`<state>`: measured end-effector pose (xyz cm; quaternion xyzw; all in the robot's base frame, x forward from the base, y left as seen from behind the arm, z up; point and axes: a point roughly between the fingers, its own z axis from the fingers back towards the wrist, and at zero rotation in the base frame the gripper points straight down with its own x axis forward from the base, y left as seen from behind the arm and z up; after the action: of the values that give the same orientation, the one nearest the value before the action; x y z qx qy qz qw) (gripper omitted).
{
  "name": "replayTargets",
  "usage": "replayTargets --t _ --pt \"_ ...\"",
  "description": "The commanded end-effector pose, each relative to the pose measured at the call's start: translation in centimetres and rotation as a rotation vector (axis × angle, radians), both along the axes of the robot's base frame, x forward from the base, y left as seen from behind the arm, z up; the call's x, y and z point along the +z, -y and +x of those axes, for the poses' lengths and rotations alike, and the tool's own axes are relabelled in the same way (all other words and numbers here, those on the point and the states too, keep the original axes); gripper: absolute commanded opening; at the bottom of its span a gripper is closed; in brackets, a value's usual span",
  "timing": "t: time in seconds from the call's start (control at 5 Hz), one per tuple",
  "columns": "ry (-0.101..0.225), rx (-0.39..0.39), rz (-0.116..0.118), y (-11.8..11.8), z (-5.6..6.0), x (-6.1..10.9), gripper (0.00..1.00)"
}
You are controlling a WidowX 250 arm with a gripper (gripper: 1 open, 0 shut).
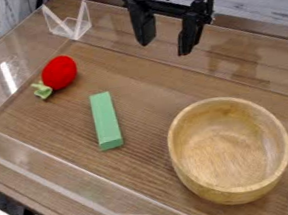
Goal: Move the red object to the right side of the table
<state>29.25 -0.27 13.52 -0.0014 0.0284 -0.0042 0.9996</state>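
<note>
The red object (58, 70), a small rounded toy fruit with a green leafy stem at its lower left, lies on the left part of the brown wood-grain table (171, 80). My black gripper (164, 36) hangs above the table's far middle, well to the right of the fruit and apart from it. Its two fingers point down with a wide gap between them, open, and nothing is held.
A green rectangular block (105, 120) lies in the middle of the table. A round light wooden bowl (230, 148) sits at the near right. Low clear acrylic walls (67, 22) edge the tabletop.
</note>
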Motion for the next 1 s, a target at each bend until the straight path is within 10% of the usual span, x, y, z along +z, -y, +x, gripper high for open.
replayTargets --t 0.0,0.8 --pt "-0.035 0.038 0.000 -0.4 -0.2 -1.0 1.00" --pt "-0.037 0.155 0.050 -10.9 -2.2 -1.9 1.00"
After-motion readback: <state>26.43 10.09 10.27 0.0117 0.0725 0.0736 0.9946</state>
